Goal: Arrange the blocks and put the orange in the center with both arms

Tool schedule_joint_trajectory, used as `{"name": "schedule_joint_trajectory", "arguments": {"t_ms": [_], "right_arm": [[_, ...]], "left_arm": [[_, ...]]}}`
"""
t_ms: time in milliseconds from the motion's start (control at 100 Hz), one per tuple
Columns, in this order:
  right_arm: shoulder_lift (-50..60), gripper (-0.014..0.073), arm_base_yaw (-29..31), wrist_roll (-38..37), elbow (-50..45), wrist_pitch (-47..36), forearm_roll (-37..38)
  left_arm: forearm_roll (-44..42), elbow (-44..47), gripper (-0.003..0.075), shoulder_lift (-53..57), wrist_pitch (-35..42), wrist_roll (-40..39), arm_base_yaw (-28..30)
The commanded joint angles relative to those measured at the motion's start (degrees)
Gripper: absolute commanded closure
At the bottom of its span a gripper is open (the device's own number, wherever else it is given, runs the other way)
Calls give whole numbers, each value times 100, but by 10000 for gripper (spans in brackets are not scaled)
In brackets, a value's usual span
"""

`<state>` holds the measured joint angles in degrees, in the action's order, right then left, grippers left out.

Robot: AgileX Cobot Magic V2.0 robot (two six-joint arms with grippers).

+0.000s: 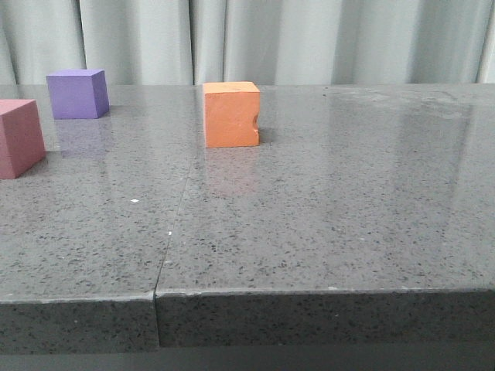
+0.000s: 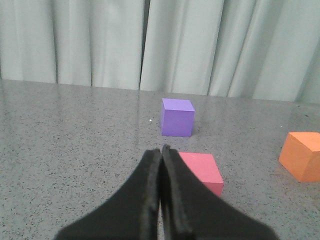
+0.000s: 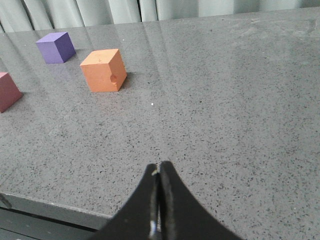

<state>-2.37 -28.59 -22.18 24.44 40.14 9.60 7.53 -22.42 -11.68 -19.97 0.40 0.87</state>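
Sitting left of the orange cube (image 1: pixel 231 114) are purple (image 1: pixel 76 93) and pinkish-red (image 1: pixel 18 137) cubes; only wrist views show both grippers (image 2: pixel 161 150) (image 3: pixel 159 167), fingers pressed together, holding nothing. No writing shows.

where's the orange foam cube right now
In the front view the orange foam cube stands left of centre toward the table's far edge, apart from the purple foam cube and pinkish-red foam cube to its left.

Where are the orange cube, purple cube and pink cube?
orange cube (image 1: pixel 230 116), front view, front face.
purple cube (image 1: pixel 75 95), front view, front face.
pink cube (image 2: pixel 201 168), left wrist view, top face.
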Motion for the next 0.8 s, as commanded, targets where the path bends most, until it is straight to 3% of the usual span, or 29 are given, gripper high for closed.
{"name": "schedule_joint_trajectory", "arguments": {"t_ms": [0,230,300,370,540,610,650,790], "right_arm": [[-69,661,29,31,121,-381,123],[-69,661,29,31,121,-381,123],[-69,661,29,31,121,-381,123],[-69,661,29,31,121,-381,123],[-69,661,29,31,121,-381,123],[-69,661,29,31,121,-381,123],[-69,661,29,31,121,-381,123],[-69,661,29,31,121,-381,123]], "left_arm": [[8,-653,741,-618,106,-8,1],[-16,-1659,737,-1844,-328,99,1],[-16,-1868,698,-2175,-387,99,1],[-16,-2018,598,-2463,-396,109,-8],[-16,-2199,150,-2915,-277,109,-8],[-16,-2259,16,-3046,-277,109,-8],[-16,-2300,1,-3105,-289,109,-8],[-16,-2547,61,-3350,-289,109,-8]]}}
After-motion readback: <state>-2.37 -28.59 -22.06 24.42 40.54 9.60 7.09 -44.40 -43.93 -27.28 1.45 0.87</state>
